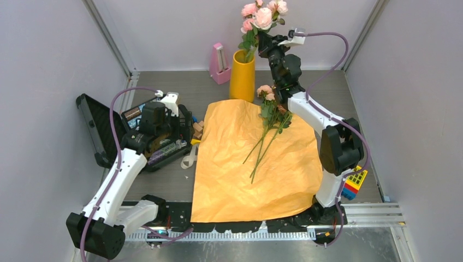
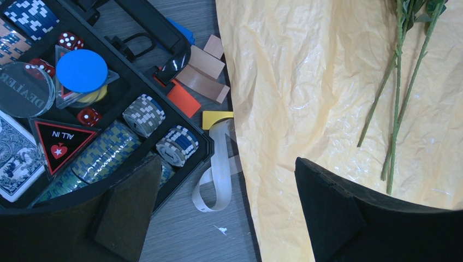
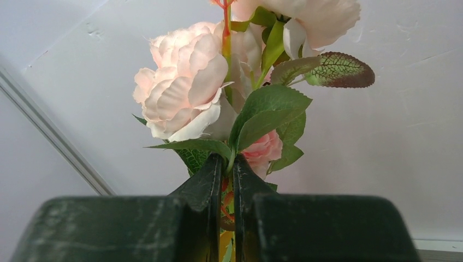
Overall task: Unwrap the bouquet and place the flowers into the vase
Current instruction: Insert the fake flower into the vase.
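Clamping flowers (image 3: 180,93), right pincer (image 3: 227,164) hangs, seemingly, above vase (image 1: 242,76) rim.

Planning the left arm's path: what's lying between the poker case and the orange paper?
A looped beige ribbon and small wooden blocks, clearest in the left wrist view.

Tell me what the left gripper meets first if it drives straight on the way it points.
Most likely the beige ribbon on the table, between the poker chip case and the orange paper. The open left gripper points down at that gap; depth is unclear, so it might touch bare table instead.
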Robot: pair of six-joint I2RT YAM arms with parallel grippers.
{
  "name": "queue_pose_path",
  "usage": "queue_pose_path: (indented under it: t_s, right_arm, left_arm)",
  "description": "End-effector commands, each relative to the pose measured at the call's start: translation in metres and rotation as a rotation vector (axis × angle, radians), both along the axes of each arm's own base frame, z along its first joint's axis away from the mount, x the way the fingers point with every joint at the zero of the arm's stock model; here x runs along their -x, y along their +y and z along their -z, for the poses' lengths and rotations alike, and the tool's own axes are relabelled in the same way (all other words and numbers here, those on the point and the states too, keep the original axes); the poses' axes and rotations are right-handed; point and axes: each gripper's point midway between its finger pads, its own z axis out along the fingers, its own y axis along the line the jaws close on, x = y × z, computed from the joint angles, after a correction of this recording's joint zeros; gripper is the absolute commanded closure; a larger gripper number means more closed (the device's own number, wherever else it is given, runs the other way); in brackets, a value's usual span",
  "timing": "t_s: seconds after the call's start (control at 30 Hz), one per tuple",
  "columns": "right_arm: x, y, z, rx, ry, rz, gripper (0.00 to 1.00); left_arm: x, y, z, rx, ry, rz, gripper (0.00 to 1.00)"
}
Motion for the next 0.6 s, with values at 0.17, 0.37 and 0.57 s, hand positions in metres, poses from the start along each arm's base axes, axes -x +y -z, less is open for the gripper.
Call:
queue_pose_path:
  t_s: [0.17,0.37,0.57]
  right_arm:
    - [-0.004,0.005,0.018,-0.019,0.030,0.013,1.00]
    - [-0.007,0.008,0.031,-0.010,0.063,0.011,1.00]
    - [-0.010,0.010,0.042,0.001,0.087,0.010,0.98]
  left_arm:
    - [-0.002,-0.004,-0.011,0.020,-0.050,0.016,0.05]
    - [-0.003,-0.004,-0.012,0.022,-0.051,0.015,0.05]
    - [-0.003,-0.005,-0.012,0.023,-0.050,0.018,0.05]
